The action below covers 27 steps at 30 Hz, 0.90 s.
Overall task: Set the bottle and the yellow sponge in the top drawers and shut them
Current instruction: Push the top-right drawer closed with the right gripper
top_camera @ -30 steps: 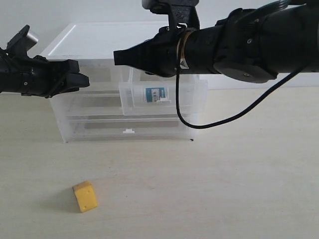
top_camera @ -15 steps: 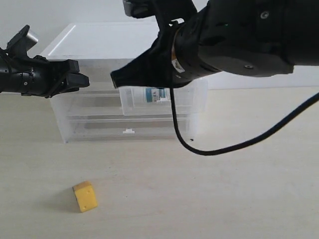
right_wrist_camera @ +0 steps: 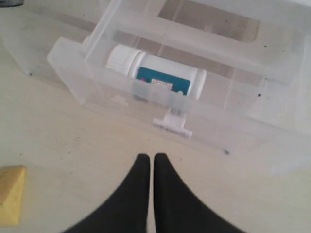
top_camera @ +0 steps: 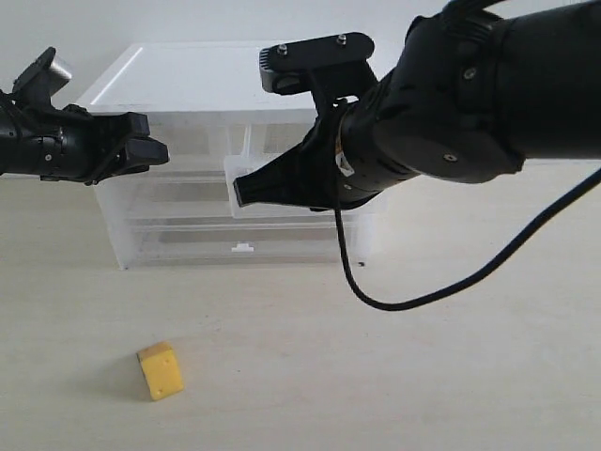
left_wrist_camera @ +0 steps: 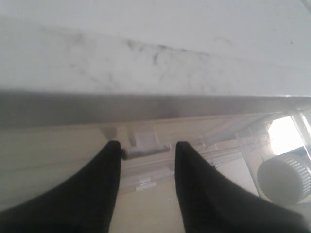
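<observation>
The bottle (right_wrist_camera: 155, 75) lies on its side in the pulled-out right top drawer (right_wrist_camera: 92, 80), label facing the front wall. My right gripper (right_wrist_camera: 148, 156) is shut on nothing, just in front of that drawer's white tab handle (right_wrist_camera: 172, 124). In the exterior view my right arm hides the bottle. The yellow sponge (top_camera: 161, 370) sits on the table, left of and nearer than the drawer unit. My left gripper (left_wrist_camera: 144, 144) is open, with the tab handle (left_wrist_camera: 144, 146) of the closed left top drawer (top_camera: 192, 141) between its fingertips.
The translucent drawer unit (top_camera: 169, 80) stands at the back of the light wooden table (top_camera: 423, 376). Its two wide lower drawers are closed, one with a white handle (top_camera: 242, 249). A black cable (top_camera: 376, 299) hangs from my right arm in front of the unit.
My right arm has dropped from above the open drawer to its front and now covers the bottle in the exterior view. My left arm and the sponge have not moved.
</observation>
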Each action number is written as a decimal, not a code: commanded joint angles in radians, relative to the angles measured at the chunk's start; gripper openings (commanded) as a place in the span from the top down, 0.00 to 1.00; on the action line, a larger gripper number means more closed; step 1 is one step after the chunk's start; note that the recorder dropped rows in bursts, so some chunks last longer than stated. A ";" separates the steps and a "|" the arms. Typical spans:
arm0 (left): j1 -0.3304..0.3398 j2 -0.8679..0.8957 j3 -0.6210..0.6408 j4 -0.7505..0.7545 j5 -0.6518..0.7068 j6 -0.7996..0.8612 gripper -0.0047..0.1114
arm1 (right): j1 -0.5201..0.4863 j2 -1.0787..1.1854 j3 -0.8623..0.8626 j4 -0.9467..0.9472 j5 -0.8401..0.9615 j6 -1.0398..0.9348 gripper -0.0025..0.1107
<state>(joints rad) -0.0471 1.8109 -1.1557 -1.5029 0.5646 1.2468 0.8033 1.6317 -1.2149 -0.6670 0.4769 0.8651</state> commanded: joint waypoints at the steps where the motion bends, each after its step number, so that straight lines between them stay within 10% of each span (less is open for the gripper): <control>1: 0.000 0.001 -0.005 -0.007 0.016 0.003 0.66 | -0.054 0.000 0.002 -0.025 -0.083 0.001 0.98; 27: 0.000 0.001 -0.005 -0.010 0.016 0.003 0.66 | -0.187 0.213 -0.160 -0.106 -0.320 0.079 0.98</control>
<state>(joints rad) -0.0471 1.8109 -1.1557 -1.5029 0.5646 1.2468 0.6389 1.8342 -1.3438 -0.7606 0.1828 0.9414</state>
